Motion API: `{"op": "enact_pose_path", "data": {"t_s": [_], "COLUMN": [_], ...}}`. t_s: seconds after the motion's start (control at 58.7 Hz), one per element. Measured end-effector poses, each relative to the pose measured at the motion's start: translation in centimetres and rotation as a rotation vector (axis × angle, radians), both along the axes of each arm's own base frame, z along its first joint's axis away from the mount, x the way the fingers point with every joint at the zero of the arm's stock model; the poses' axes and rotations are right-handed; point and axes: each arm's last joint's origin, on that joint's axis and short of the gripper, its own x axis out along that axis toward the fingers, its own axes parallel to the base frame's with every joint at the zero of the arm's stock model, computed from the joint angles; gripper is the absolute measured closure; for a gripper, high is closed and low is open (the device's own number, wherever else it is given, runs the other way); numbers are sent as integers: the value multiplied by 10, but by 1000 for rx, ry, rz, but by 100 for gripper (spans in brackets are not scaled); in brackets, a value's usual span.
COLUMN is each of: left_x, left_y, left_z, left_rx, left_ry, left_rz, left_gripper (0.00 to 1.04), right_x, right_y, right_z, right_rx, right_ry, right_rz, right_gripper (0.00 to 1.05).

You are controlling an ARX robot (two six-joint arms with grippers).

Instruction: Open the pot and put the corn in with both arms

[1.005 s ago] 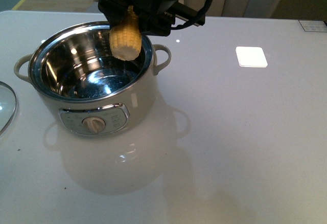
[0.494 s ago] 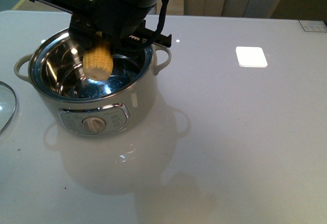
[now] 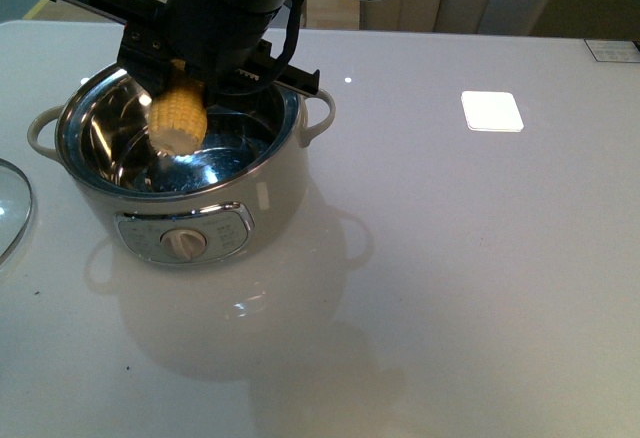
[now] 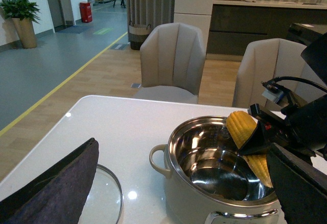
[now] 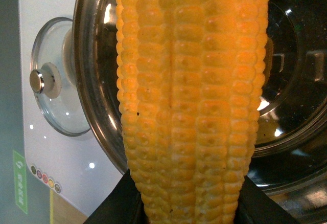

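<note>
Holding corn [image 3: 178, 123] over pot [image 3: 180, 173], right pincer [image 3: 190, 83].

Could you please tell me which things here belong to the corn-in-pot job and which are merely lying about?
Job:
- cream electric pot with shiny steel inside
- yellow-orange corn cob, held over the pot
- right black clamp gripper
- round glass lid, already off

Lying about:
- white square patch on the table
- grey chairs

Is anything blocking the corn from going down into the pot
Nothing visible. The lid lies off on the table, the pot is open with bare steel inside, and the right gripper holds the corn over the opening.
</note>
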Motion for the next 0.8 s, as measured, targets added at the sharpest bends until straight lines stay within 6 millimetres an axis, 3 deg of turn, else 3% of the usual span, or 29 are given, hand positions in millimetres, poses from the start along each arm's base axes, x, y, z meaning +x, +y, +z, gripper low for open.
{"op": "enact_pose_path", "data": {"t_s": [0.051,0.221,0.409,0.647,0.801], "left_x": [0,0,0,0,0], "left_y": [0,0,0,0,0], "left_z": [0,0,0,0,0], "left_rx": [0,0,0,0,0], "left_ry": [0,0,0,0,0], "left_rz": [0,0,0,0,0], "left_gripper": [7,7,7,7,7], "right_x": [0,0,1,0,-4], "right_y": [0,0,1,-11,-52], "right_z": [-2,-6,-6,1,37], "right_rx": [-2,-2,11,63,170], "right_ry": [6,21,23,2,-63], "right_rz": [-3,-14,-24,-58,-117], "right_gripper": [74,47,9,9,9]}}
